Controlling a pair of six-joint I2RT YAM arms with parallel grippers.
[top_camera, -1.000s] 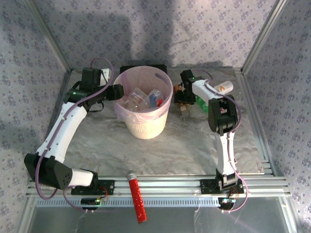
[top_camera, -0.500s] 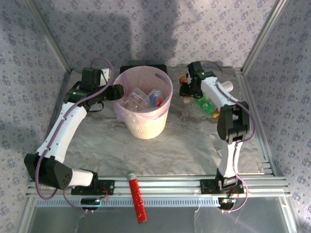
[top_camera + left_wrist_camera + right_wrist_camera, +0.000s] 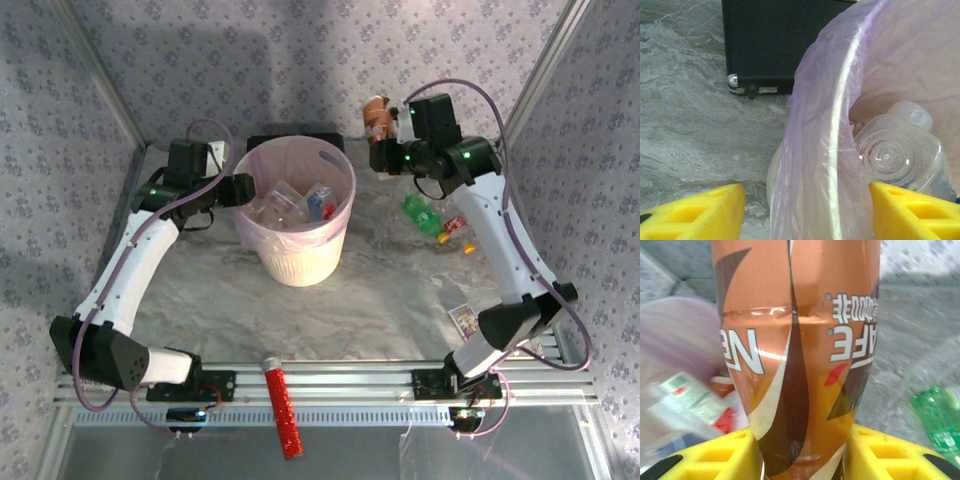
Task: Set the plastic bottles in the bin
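The pale-pink bin [image 3: 300, 262] stands at the back middle of the table with several clear plastic bottles [image 3: 290, 203] inside. My right gripper [image 3: 381, 135] hangs high, to the right of the bin's rim, shut on an amber bottle [image 3: 376, 110]. Up close, the amber bottle [image 3: 800, 355] sits squeezed between the yellow fingers of the right gripper [image 3: 802, 457]. A green bottle [image 3: 422, 213] and a small red-labelled bottle [image 3: 457, 228] lie on the table below it. My left gripper [image 3: 243, 189] is open astride the bin's rim [image 3: 835, 150], one fingertip [image 3: 700, 212] outside.
A black box [image 3: 296, 139] sits behind the bin. A red glittery tube [image 3: 281, 405] lies across the front rail. A small card [image 3: 463, 318] lies at the near right. Patterned walls and metal posts close in the table.
My right gripper closed on the amber bottle low on the table and lifted it up and back, leaving the green bottle behind. The left arm has stayed still.
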